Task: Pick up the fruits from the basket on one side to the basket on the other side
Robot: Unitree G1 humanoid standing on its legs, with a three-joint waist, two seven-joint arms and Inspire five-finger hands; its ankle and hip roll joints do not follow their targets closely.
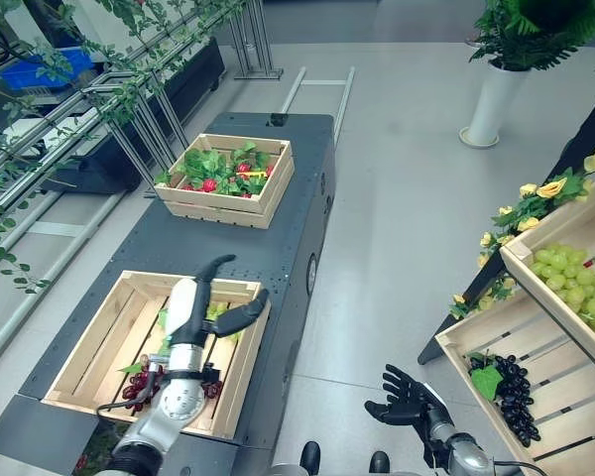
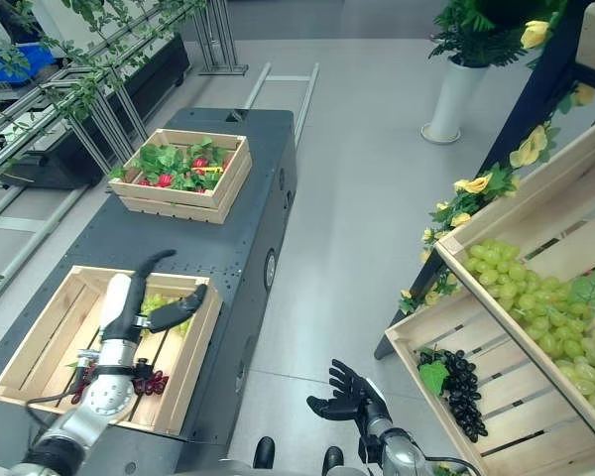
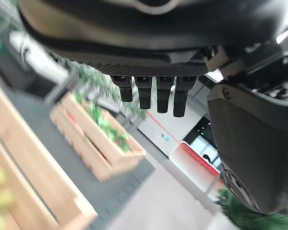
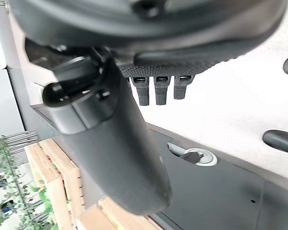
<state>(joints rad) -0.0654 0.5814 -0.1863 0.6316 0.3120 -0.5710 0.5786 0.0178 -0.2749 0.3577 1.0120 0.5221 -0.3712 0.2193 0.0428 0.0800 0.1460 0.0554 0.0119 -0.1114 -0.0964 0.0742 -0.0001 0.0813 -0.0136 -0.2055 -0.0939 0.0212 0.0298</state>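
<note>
On the dark table (image 1: 278, 248), the near crate (image 1: 99, 342) holds dark red grapes (image 1: 139, 387) with a green leaf and a pale green bunch (image 1: 216, 312). The left hand (image 1: 223, 297) hangs over that crate, fingers straight and spread wide, holding nothing. Farther back on the table, the far crate (image 1: 228, 203) carries leafy greens with red fruit (image 1: 210, 184). Right of the table, the right hand (image 1: 402, 397) hovers high above the floor, fingers relaxed and empty. Farther right, a shelf (image 1: 535, 337) shows black grapes (image 1: 511, 392) and green grapes (image 1: 575, 283).
</note>
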